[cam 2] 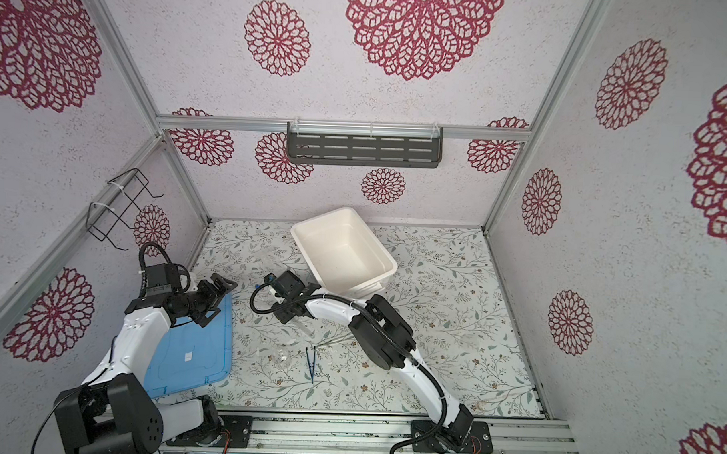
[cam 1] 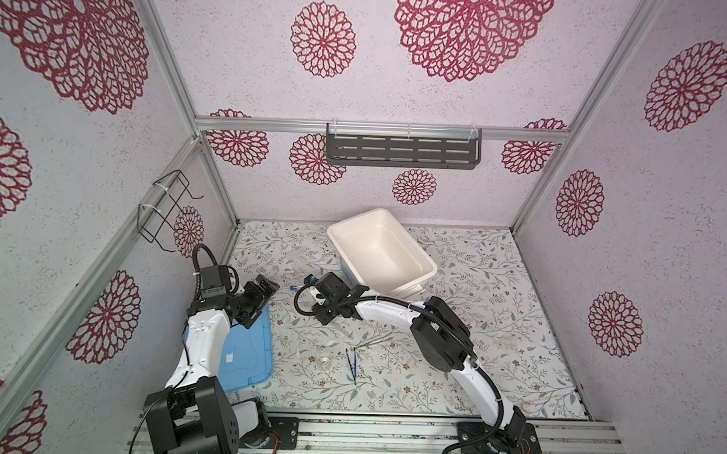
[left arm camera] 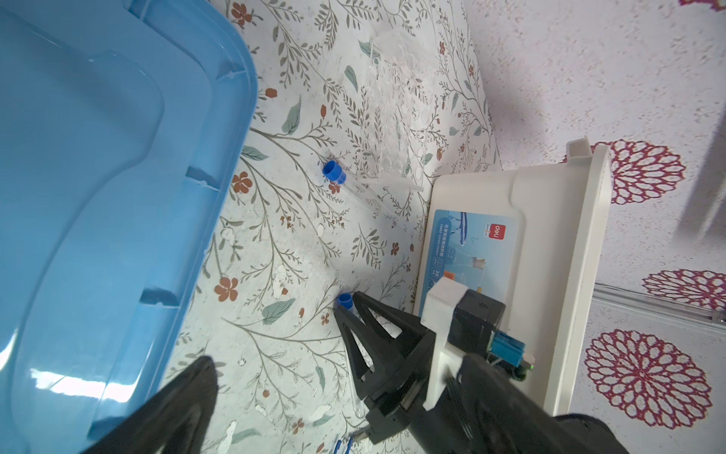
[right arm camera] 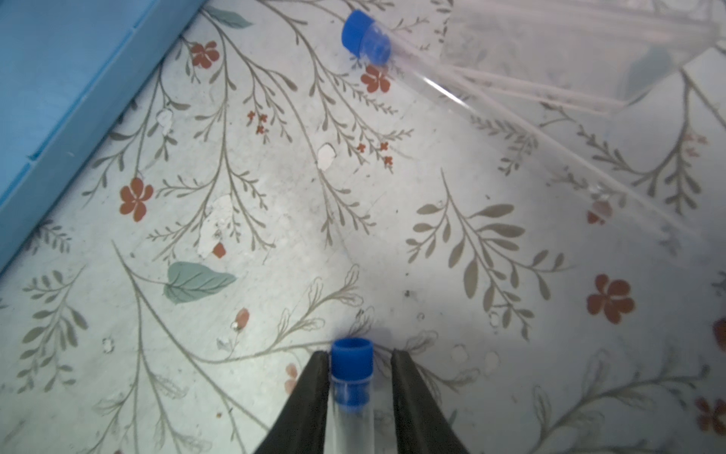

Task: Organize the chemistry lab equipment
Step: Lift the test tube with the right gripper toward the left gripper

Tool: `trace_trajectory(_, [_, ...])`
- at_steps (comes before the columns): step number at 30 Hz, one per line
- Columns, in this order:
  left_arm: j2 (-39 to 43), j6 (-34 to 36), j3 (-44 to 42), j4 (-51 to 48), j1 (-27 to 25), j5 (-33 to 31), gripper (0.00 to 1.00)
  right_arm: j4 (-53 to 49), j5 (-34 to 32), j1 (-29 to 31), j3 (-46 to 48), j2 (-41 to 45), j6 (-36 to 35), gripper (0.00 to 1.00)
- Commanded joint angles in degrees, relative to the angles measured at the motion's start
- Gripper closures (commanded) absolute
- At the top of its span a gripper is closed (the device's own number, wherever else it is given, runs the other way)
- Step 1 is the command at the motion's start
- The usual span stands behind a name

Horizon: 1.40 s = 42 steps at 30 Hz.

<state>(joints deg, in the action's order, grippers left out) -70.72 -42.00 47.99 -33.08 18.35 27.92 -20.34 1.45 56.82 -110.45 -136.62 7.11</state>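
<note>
A clear tube with a blue cap [right arm camera: 351, 361] lies between the fingers of my right gripper [right arm camera: 358, 355]. One finger touches it and a gap shows beside the other, so the jaws stand open around it. The left wrist view shows the same cap [left arm camera: 345, 300] at the right gripper's [left arm camera: 351, 306] tips. A second blue-capped tube [right arm camera: 365, 35] [left arm camera: 334, 173] lies on the table farther off. Dark blue tweezers [cam 1: 353, 365] and a small clear flask [cam 1: 326, 362] lie nearer the front. My left gripper [cam 1: 268, 289] hangs open and empty over the blue lid's far corner.
The big white tub [cam 1: 427, 267] stands tilted at the back, just behind the right gripper [cam 1: 325, 316]. The flat light-blue lid [cam 1: 249, 357] lies at the left under my left arm. A clear well tray [left arm camera: 396, 106] lies near the second tube.
</note>
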Motion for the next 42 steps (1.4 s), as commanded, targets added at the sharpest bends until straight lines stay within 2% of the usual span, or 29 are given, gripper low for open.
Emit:
trace_trajectory(1, [1.1, 0.9, 0.8, -0.9, 0.6, -0.9, 0.0, -12.0, -1.3, 0.1, -7.6, -0.7, 0.4, 0.68])
trace_trajectory(4, [1.6, 1.5, 0.5, -1.5, 0.7, -1.7, 0.0, -21.0, 0.9, 0.1, -15.1, -4.6, 0.5, 0.68])
trace_trajectory(7, [1.9, 1.8, 0.0, -1.8, 0.9, -2.6, 0.0, -25.0, 3.4, 0.1, -19.1, -7.3, 1.2, 0.68])
trace_trajectory(11, [1.9, 1.7, -0.3, -1.8, 1.2, -2.4, 0.0, -25.4, 4.0, 0.0, -20.4, -9.1, 2.3, 0.68])
trace_trajectory(16, [2.1, 1.4, -0.3, -2.1, 1.3, -2.3, 0.0, -27.9, 1.7, 0.1, -24.2, -11.9, 2.3, 0.67])
trace_trajectory(26, [2.5, 1.0, -0.7, -2.3, 1.4, -2.4, 0.0, -31.0, 0.9, 0.2, -25.6, -13.9, 2.8, 0.76])
trace_trajectory(33, [2.5, 0.0, -1.0, -1.2, 1.4, -0.4, 0.0, -30.9, -1.8, 0.2, -25.8, -12.5, 3.3, 0.79])
trace_trajectory(36, [2.6, -1.5, -0.8, 1.7, 1.3, 3.4, 0.0, -30.1, -2.3, 0.1, -25.7, -10.5, 3.9, 0.8])
trace_trajectory(42, [0.1, -2.6, 1.0, 3.6, 0.0, 4.5, 0.01, -27.3, -2.5, 0.0, -25.2, -5.4, 6.3, 0.8])
